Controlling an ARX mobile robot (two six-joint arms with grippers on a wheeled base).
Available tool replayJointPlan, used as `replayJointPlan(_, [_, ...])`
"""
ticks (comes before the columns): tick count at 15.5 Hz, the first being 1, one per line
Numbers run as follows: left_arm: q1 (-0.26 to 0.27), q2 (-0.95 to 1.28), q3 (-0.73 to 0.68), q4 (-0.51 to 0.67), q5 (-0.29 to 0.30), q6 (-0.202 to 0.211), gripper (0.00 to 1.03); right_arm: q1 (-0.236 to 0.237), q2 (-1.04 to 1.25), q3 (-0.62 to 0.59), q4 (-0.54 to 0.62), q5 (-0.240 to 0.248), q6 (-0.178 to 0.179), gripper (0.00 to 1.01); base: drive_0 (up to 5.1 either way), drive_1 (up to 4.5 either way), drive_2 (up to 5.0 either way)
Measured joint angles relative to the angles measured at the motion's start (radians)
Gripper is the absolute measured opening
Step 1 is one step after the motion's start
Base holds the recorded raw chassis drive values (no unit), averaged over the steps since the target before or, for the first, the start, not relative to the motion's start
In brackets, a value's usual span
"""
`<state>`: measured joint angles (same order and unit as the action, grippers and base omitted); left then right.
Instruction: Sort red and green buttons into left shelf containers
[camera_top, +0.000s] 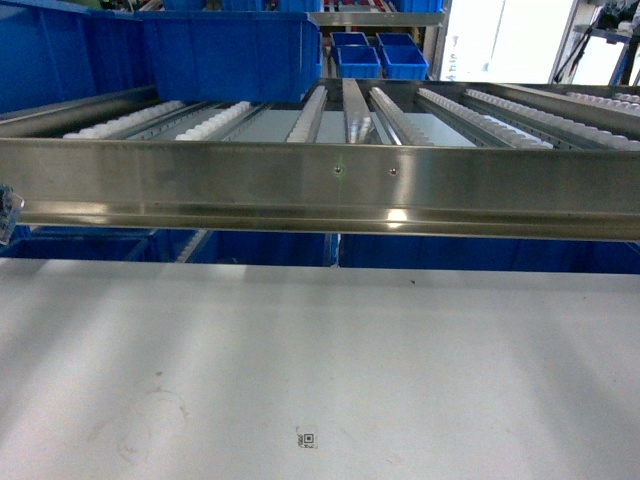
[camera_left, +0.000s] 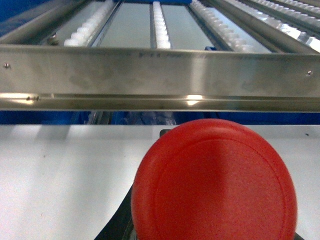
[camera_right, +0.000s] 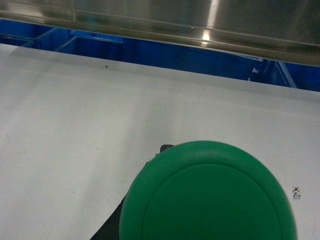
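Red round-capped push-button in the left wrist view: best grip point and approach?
Probably the dark body under the red mushroom cap, jaws closing from the sides. The cap is round, smooth and overhangs, so pads would likely slip there. Most of the body is hidden.

The head view is taken from above the white table (camera_top: 320, 360), facing forward and slightly down at the steel rail (camera_top: 320, 185) of the roller shelf. Each wrist view is set low and very near a button cap, red (camera_left: 215, 182) on the left, green (camera_right: 207, 195) on the right. Table and rail are shared by all three views.
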<state>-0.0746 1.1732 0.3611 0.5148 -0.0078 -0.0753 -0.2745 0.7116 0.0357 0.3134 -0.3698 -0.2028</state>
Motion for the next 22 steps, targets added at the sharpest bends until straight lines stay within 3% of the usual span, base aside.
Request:
replayJointPlan(4, [-0.114,-0.251,-0.042,-0.179,-0.136,0.016,0.26,0.000,0.000,0.000,0.000,0.000,0.000,0.26,0.0,0.00,0.0])
replayJointPlan(9, [-0.211,-0.421,-0.082,-0.324,-0.280,-0.005,0.26,0.000,0.000,0.000,0.000,0.000,0.000,0.26,0.0,0.00,0.0])
replayJointPlan(13, [-0.212,-0.372,-0.081,-0.267,-0.257,0.001,0.26,0.000,0.000,0.000,0.000,0.000,0.000,0.26,0.0,0.00,0.0])
replayJointPlan(22, [-0.211,-0.372,-0.081,-0.266,-0.253,0.003,0.26,0.000,0.000,0.000,0.001,0.003,0.000,0.26,-4.3,0.36,4.3])
